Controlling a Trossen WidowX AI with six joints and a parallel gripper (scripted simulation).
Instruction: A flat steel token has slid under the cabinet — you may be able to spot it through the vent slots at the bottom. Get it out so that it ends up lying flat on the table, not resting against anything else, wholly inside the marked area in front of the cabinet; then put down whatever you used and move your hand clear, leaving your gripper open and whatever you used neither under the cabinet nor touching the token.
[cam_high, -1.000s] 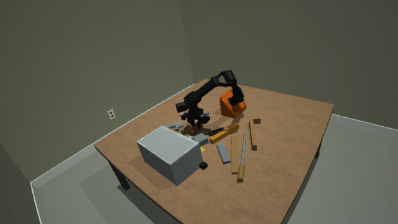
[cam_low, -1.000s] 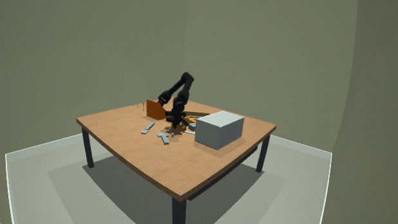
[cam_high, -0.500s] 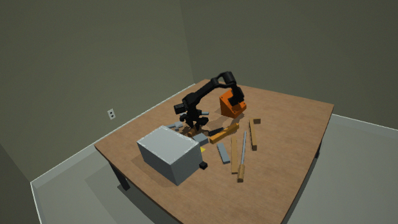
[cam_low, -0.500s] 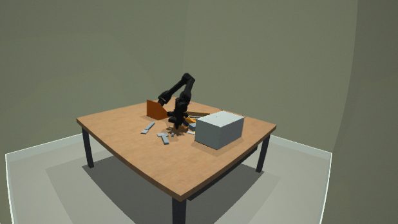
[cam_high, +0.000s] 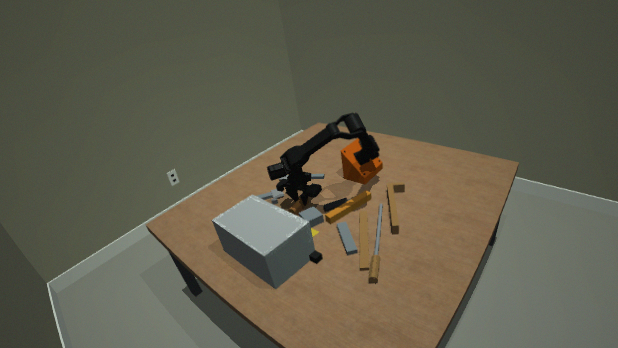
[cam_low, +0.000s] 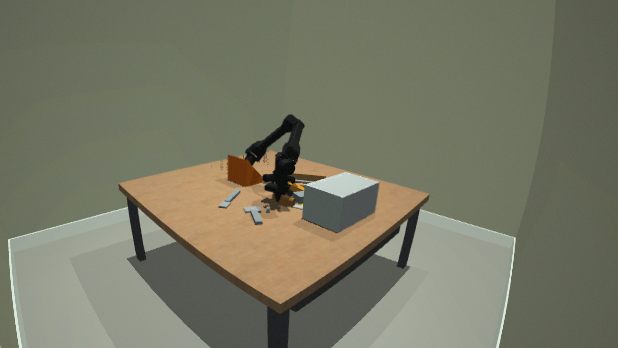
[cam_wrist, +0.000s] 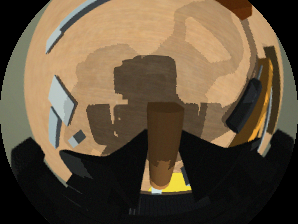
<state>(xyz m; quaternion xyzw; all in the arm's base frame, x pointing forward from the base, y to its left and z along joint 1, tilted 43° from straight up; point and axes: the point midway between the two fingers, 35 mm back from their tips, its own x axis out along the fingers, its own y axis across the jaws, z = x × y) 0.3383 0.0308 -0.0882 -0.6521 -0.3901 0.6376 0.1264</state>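
Note:
The pale grey cabinet stands on the table. The steel token is not visible, and neither are the vent slots. A yellow patch, which may be part of the marked area, shows beside the cabinet; the rest is hidden. My gripper is shut on the brown wooden handle of a tool, low over the table near the cabinet. A small pale bit shows at the handle's lower end in the wrist view; the tool's far end is hidden.
A grey block stands close to the cabinet, and a small black block by its corner. An orange bar, a black handle, a grey bar and wooden-handled rod lie nearby. A T-shaped grey piece lies opposite.

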